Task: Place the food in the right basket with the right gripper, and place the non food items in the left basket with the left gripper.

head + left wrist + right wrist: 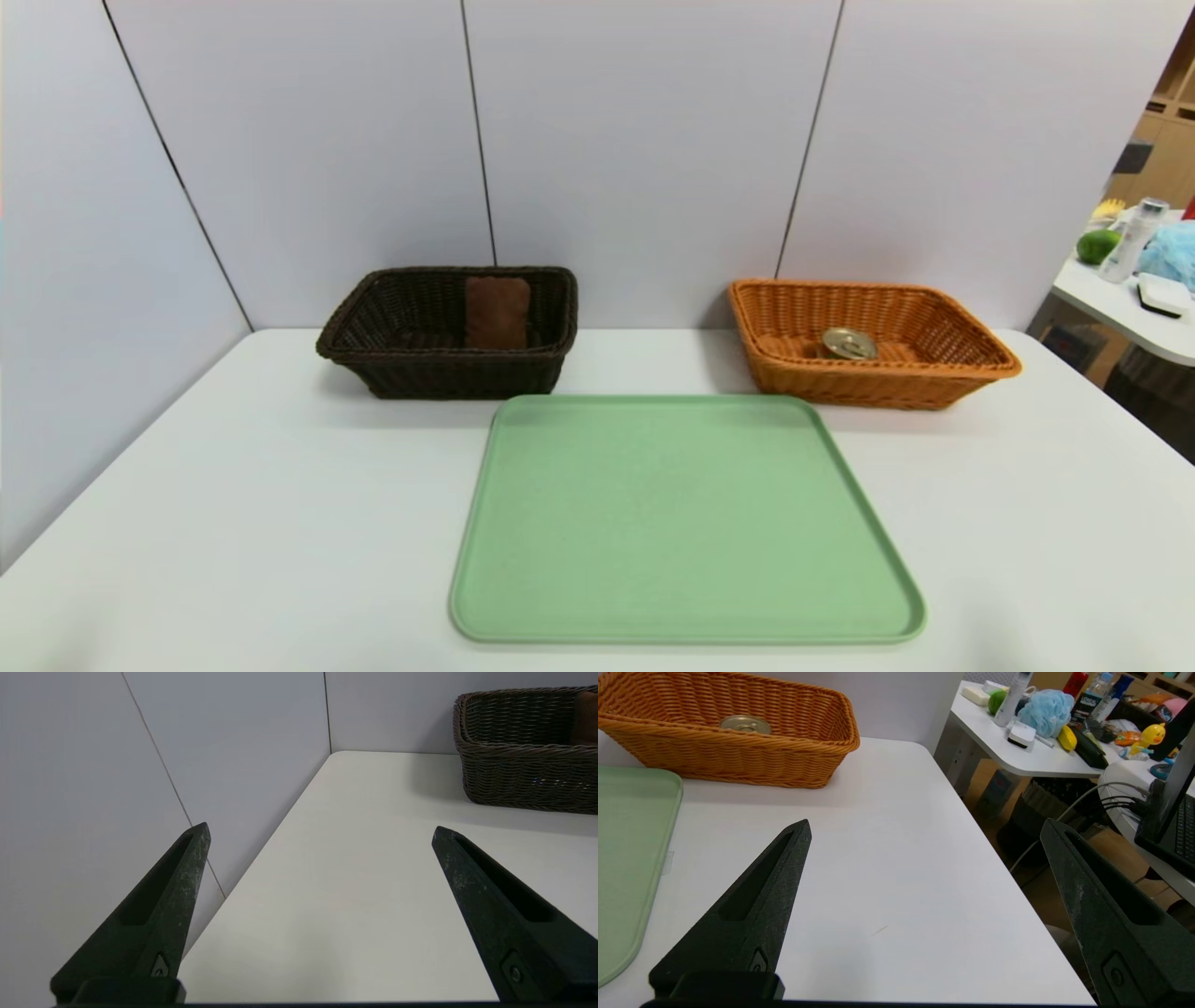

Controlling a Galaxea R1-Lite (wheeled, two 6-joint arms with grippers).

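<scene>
Green tray (pixel 686 523) sits bare; both tools, left (pixel 320 833) and right (pixel 924 828), gape wide. Can (pixel 849 343), likely stiff and slick, rests in orange basket (pixel 971 359); soft cloth (pixel 497 313) in dark basket (pixel 373 359).

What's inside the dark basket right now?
A brown cloth stands against the far wall of the dark basket. The near wall hides the basket's floor, so whether a pen lies there cannot be seen.
</scene>
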